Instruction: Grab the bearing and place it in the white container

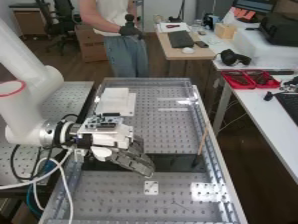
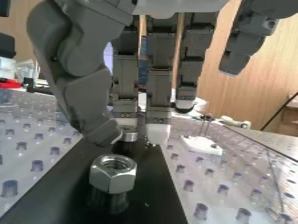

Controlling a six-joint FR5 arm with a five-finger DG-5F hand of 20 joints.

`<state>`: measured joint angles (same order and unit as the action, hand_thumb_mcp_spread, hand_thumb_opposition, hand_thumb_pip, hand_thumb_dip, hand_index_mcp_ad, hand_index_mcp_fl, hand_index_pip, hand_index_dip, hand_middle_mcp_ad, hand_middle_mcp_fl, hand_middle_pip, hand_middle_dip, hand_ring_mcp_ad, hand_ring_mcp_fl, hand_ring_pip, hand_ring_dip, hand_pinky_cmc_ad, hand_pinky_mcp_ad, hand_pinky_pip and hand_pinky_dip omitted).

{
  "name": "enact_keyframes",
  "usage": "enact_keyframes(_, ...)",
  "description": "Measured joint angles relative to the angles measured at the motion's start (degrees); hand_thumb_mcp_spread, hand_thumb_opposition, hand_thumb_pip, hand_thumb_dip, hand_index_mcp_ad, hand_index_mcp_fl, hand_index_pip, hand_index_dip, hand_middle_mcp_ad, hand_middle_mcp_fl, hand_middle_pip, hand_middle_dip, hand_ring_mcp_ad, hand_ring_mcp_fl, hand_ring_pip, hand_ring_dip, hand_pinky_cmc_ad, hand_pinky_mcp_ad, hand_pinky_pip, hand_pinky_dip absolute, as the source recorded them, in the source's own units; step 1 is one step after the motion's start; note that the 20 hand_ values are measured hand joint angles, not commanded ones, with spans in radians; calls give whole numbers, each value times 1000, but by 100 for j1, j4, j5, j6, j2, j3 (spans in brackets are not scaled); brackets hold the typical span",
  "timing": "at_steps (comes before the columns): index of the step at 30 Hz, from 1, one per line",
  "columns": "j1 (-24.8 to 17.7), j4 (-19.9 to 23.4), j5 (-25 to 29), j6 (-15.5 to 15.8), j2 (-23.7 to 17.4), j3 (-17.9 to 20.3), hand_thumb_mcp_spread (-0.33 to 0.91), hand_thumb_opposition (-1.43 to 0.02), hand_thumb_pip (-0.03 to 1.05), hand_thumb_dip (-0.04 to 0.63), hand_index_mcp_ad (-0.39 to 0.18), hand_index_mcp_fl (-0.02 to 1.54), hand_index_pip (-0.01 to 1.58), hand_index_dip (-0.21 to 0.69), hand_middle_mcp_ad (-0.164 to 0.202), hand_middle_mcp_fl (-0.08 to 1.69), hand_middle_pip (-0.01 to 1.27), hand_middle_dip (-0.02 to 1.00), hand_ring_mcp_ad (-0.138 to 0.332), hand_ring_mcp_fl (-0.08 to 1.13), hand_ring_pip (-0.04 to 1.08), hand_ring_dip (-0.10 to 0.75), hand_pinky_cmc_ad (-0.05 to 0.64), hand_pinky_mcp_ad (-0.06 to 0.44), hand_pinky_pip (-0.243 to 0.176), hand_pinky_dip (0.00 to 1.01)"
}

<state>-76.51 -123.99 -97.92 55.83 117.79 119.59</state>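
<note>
Hand hung over the black flat strip, the perforated grey metal plate extending on both sides; the silver metal side rail bounded it farther across. Fingers extended nearly straight, thumb slightly bent; contact with bearing could not be told. Silver ring-shaped bearing: shiny, upper rim visible, partly hidden, on the strip near thumb tip. Wrist view resolved a threaded silver hex nut on the strip; high view, a low white rectangular container on the plate.

the strip lies crosswise on the bench. on the strip stands a nut, with a ring, probably the bearing, farther along. beyond the strip, toward the far left, lies the container; a stick slants at the right, and a small plate lies on the near side.
</note>
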Motion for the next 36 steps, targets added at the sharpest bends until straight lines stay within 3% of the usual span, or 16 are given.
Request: enact_keyframes(36, -65, -80, 101, 9, -1, -8, 543, -845, 590, 298, -80, 436, 1157, 44, 42, 693, 681, 693, 56, 393, 232, 545, 328, 264, -10, 178)
